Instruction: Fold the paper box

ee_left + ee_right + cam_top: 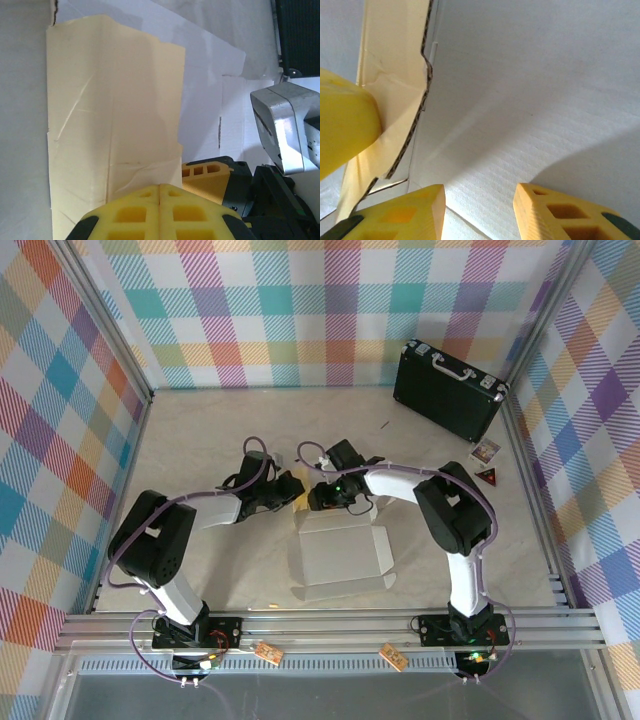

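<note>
Plaid walls (pixel 300 300) ring a pale table (pixel 200 440); a black briefcase (pixel 447 388) stands in the far right corner; the paper box (pixel 340 555) lies white side up near the front middle of the table, between my two arms; at its far edge a tan flap (pixel 115 125) stands raised; my left gripper (pixel 159 192) is pinched closed, pads together, pressing against that flap; my right gripper (pixel 480 195) hangs partly spread over the white panel, gripping nothing; two small cards (pixel 485 450) lie beside the briefcase.

One paper box (pixel 340 555), one black briefcase (pixel 445 390), two small cards (pixel 485 450) (pixel 486 476) and two pincers (pixel 292 490) (pixel 320 498).
</note>
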Robot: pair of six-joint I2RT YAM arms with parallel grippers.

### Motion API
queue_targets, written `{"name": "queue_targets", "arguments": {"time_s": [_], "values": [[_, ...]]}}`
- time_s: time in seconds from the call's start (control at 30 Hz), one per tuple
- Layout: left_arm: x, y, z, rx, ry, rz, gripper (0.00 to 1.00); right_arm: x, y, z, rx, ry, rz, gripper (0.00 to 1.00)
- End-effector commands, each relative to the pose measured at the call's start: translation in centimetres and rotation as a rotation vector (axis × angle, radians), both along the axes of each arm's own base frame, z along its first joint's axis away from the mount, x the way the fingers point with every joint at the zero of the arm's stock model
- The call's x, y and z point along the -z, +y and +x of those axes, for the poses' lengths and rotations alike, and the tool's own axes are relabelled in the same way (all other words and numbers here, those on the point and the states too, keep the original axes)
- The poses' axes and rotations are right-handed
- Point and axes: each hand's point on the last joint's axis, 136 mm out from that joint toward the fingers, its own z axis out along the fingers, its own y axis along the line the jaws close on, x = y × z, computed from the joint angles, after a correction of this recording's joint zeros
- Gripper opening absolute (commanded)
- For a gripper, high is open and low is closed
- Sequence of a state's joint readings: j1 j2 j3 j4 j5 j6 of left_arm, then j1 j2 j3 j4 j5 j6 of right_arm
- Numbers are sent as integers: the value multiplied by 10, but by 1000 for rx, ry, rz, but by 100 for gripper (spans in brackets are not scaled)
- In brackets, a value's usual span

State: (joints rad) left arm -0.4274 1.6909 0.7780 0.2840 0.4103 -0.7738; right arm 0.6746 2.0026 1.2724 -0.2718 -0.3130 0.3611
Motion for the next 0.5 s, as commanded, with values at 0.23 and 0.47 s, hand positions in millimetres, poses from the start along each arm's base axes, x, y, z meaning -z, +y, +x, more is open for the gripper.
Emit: {"name": "queue_targets", "arguments": {"time_s": [0.23,0.47], "values": [[24,6,-14,7,81,96,5,-30,-13,-26,-61,12,36,43],[12,6,-14,17,59,93,5,-46,-48,-12,56,7,67,40]]}}
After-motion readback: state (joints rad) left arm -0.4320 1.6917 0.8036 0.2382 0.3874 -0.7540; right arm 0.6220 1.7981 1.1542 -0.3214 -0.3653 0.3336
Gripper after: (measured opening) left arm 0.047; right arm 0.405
